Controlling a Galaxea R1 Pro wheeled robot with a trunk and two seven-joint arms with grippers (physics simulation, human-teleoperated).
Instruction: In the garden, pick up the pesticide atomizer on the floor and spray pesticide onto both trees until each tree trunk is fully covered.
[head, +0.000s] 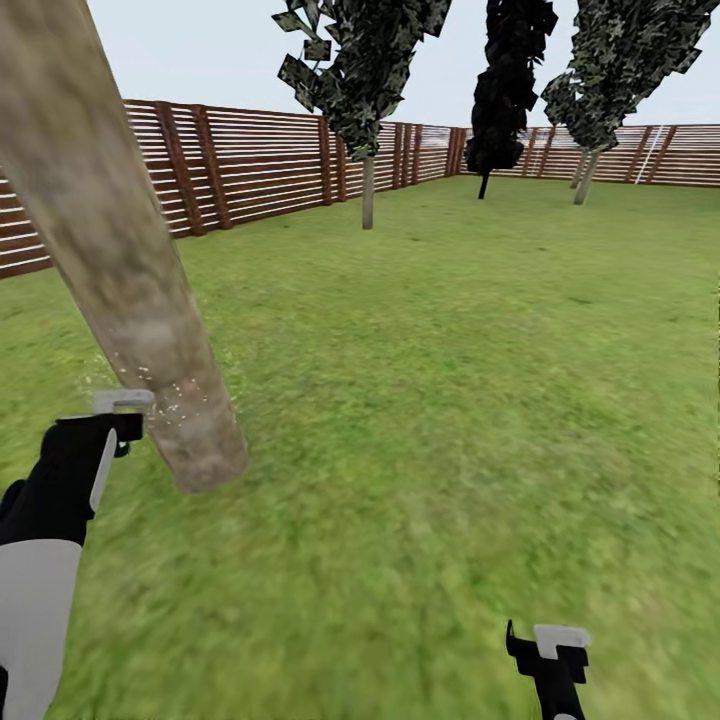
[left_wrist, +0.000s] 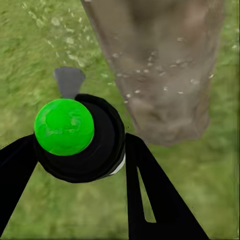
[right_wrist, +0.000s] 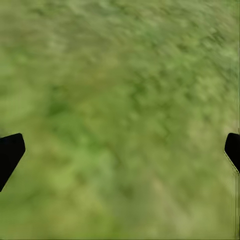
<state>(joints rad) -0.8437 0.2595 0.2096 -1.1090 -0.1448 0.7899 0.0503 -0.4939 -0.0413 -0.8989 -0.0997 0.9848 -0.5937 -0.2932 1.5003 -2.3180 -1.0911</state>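
Left claw (left_wrist: 80, 150) grips the green-capped black pesticide atomizer (left_wrist: 75, 137), grey nozzle toward the thick mottled beige-grey tree trunk (head: 120, 270).
Trunk stands just beside it; white pesticide specks (head: 165, 395) dot the bark; right claw (right_wrist: 120, 150) hangs open over grass.

A near-black column-shaped tree (head: 508, 85) is standing at the far end of the lawn, just in front of the back fence line, between two leafier crowns. Its thin dark stem is leaning slightly as it meets the grass. A pale grey sky (head: 200, 50) is showing above the slats.
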